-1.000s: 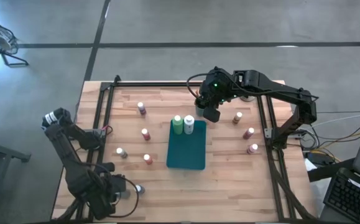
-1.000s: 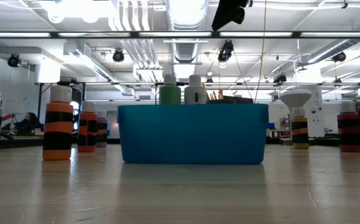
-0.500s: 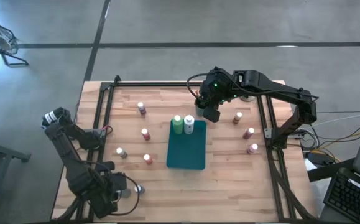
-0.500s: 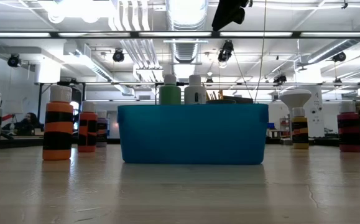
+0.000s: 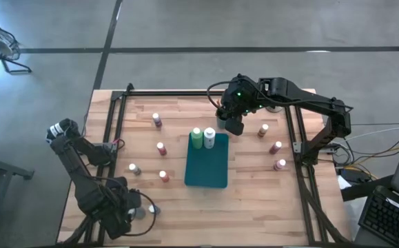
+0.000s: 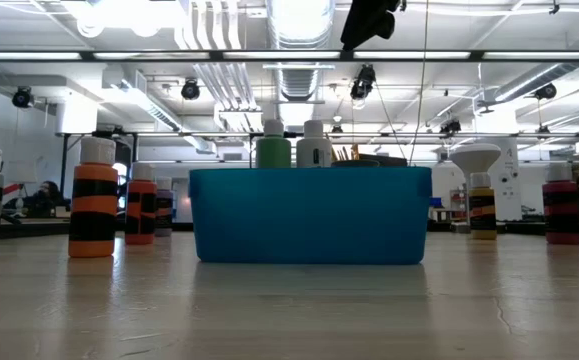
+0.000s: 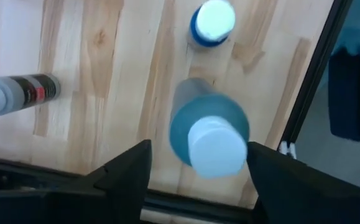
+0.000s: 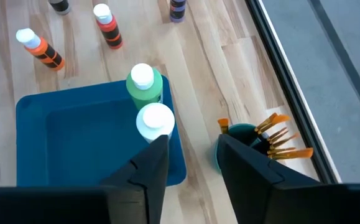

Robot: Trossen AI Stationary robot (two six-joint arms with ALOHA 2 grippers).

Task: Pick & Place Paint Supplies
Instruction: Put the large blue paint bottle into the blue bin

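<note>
My left gripper [image 7: 198, 148] is open over the table's near left corner [image 5: 136, 210]. Its fingers stand on either side of an upright blue white-capped bottle [image 7: 209, 138] without touching it. A smaller blue bottle [image 7: 212, 23] stands just beyond. My right gripper [image 8: 192, 142] is open and empty, hovering above the far right corner of the teal tray [image 5: 207, 165]. A light-green bottle [image 8: 145, 84] and a white-capped bottle [image 8: 156, 121] stand upright in the tray's far end. Wooden-handled brushes [image 8: 273, 134] stick out of a teal cup beside the tray.
Small paint bottles stand on the wood left of the tray [image 5: 161, 147] [image 5: 134, 168] [image 5: 163, 176] [image 5: 156, 120] and right of it [image 5: 263, 129] [image 5: 275, 147] [image 5: 280, 164]. A white-domed object [image 6: 476, 160] stands at the far right. A black frame rail [image 5: 109, 131] borders the table.
My left arm has shifted slightly over the near left corner, by the blue bottle. The right arm, the tray and the bottles have stayed where they were.
</note>
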